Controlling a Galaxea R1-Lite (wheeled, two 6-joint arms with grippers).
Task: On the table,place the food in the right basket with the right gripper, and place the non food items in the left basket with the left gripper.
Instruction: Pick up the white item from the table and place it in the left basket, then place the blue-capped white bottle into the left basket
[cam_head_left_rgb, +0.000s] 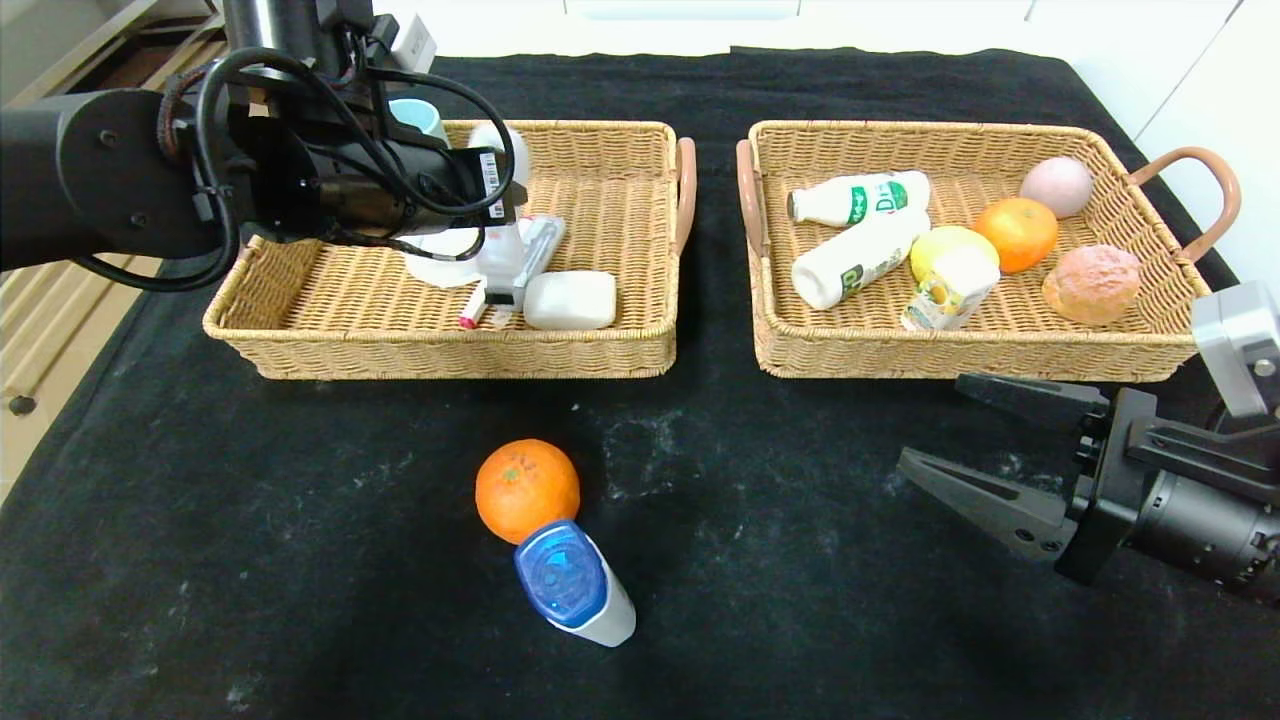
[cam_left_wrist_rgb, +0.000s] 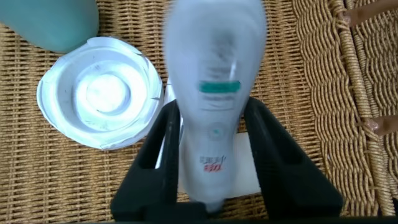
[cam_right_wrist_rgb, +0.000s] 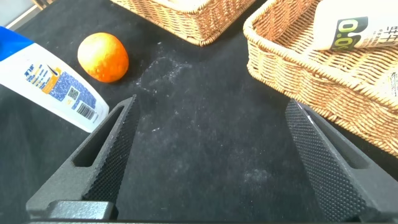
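Note:
My left gripper (cam_head_left_rgb: 497, 232) hangs over the left basket (cam_head_left_rgb: 440, 345). The wavy white bottle (cam_left_wrist_rgb: 214, 93) lies between its fingers (cam_left_wrist_rgb: 155, 162), which stand slightly apart from the bottle's sides, so the gripper is open. An orange (cam_head_left_rgb: 527, 488) and a white tube bottle with a blue cap (cam_head_left_rgb: 575, 585) lie touching on the black table (cam_head_left_rgb: 300, 560), at the front middle. My right gripper (cam_head_left_rgb: 930, 422) is open and empty, low over the cloth just in front of the right basket (cam_head_left_rgb: 960, 355). In the right wrist view the orange (cam_right_wrist_rgb: 104, 57) and the tube (cam_right_wrist_rgb: 50, 84) lie beyond it.
The right basket holds two milk bottles (cam_head_left_rgb: 860, 200), a lemon (cam_head_left_rgb: 945, 245), a juice carton (cam_head_left_rgb: 950, 290), an orange (cam_head_left_rgb: 1017, 232) and two other round items. The left basket holds a white block (cam_head_left_rgb: 570, 300), a white lid (cam_left_wrist_rgb: 99, 93), a teal cup (cam_left_wrist_rgb: 56, 22) and small items.

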